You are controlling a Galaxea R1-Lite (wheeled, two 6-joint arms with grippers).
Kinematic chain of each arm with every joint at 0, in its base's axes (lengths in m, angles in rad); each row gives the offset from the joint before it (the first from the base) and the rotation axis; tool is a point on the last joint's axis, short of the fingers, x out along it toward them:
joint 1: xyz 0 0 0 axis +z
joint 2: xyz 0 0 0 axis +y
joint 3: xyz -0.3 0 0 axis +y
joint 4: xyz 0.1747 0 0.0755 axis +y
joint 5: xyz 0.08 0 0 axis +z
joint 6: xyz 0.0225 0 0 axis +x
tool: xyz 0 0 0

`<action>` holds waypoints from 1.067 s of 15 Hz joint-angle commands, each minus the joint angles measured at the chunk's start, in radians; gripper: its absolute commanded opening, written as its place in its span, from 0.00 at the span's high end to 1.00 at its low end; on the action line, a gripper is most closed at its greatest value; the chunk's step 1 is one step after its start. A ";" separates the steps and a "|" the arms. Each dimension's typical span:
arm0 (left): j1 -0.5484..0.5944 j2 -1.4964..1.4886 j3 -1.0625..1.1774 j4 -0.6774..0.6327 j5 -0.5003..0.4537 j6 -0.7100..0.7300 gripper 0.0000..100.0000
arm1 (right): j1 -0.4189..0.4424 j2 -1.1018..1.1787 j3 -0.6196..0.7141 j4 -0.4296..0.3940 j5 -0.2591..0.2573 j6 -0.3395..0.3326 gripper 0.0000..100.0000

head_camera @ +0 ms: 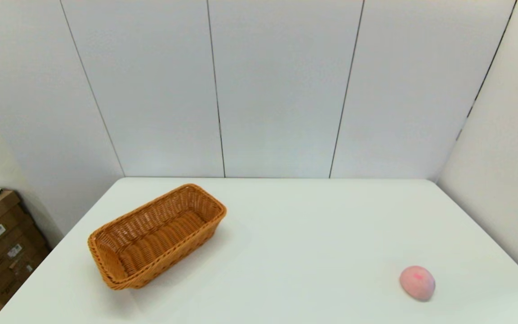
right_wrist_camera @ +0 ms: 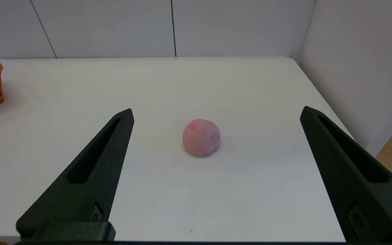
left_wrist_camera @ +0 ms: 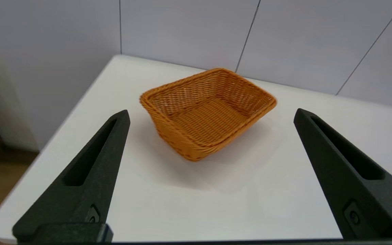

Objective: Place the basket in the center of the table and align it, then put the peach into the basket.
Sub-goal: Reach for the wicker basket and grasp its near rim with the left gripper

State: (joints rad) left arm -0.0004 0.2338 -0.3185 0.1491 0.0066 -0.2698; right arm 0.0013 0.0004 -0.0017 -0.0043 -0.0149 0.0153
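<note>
Orange-brown woven wicker, the rectangular basket [left_wrist_camera: 208, 112] is sitting skewed on the white matte table [left_wrist_camera: 250, 197], ahead of the left pincer [left_wrist_camera: 211, 117], whose fingers are spreading wide and holding nothing. It is lying toward that pincer's side of the table, not yet at the centre. The small round pale pink peach [right_wrist_camera: 201, 136] is resting ahead of the right pincer [right_wrist_camera: 216, 114], also gaping wide and empty, well apart from the basket. Risks as I judge them: a light basket with flared sides is likely to slide or tip if a finger is catching only its braided rim, leaving it crooked. A round peach could be rolling away toward the nearby table edge if one finger is touching first.
</note>
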 commanded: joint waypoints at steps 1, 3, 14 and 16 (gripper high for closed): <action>0.033 0.555 -0.243 0.099 0.046 -0.229 0.00 | 0.000 -0.002 0.000 0.000 0.000 0.000 0.00; 0.031 0.736 -0.260 0.098 0.082 -0.335 0.00 | 0.000 0.000 0.000 0.000 0.000 0.000 0.00; -0.003 1.265 -0.292 0.099 0.027 -0.683 0.00 | 0.000 0.000 0.000 0.000 0.000 0.000 0.00; -0.003 1.289 -0.315 0.072 -0.016 -0.681 0.00 | 0.000 -0.002 0.000 0.000 0.000 0.000 0.00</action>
State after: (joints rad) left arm -0.0017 1.4596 -0.6153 0.2396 0.0191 -0.9466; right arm 0.0013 0.0004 -0.0017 -0.0043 -0.0153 0.0149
